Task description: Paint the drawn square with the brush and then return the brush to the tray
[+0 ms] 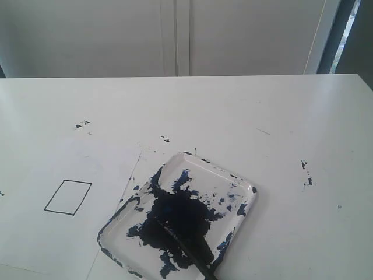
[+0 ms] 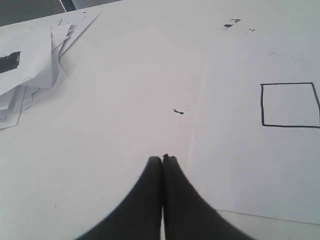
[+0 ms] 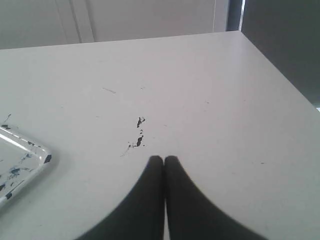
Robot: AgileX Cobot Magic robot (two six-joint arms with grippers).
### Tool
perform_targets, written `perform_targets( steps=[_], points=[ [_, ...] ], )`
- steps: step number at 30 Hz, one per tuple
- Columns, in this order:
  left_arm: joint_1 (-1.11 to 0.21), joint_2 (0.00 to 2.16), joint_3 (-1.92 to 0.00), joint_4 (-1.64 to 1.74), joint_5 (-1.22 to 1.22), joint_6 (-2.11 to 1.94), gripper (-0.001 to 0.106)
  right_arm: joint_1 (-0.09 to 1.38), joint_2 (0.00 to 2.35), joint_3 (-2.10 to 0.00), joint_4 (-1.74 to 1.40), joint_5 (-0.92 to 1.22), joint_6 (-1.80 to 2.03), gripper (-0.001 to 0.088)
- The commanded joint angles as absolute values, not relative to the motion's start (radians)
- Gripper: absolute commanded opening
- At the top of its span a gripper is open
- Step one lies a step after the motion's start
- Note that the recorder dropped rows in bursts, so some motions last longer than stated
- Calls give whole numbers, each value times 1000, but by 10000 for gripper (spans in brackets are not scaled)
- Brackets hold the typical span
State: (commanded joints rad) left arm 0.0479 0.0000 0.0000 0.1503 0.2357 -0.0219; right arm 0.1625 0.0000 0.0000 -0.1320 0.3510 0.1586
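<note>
Exterior view shows us the brush lying in the tray, its handle running off toward five o'clock. The drawn square, still white inside, sits at nine o'clock from the tray. We see the left gripper and right gripper both fully closed, holding nothing, over the tabletop.

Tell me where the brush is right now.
In the exterior view the brush lies across the dark paint blot in the tray, bottom centre, running off the lower edge; the drawn square is to its left.
</note>
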Motion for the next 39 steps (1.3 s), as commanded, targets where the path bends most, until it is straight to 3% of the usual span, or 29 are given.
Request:
perform_targets(
  steps=[39],
  points=[
    [48, 0, 0, 8, 228, -26, 0, 163, 0, 0, -123, 307, 211, 0]
  ],
)
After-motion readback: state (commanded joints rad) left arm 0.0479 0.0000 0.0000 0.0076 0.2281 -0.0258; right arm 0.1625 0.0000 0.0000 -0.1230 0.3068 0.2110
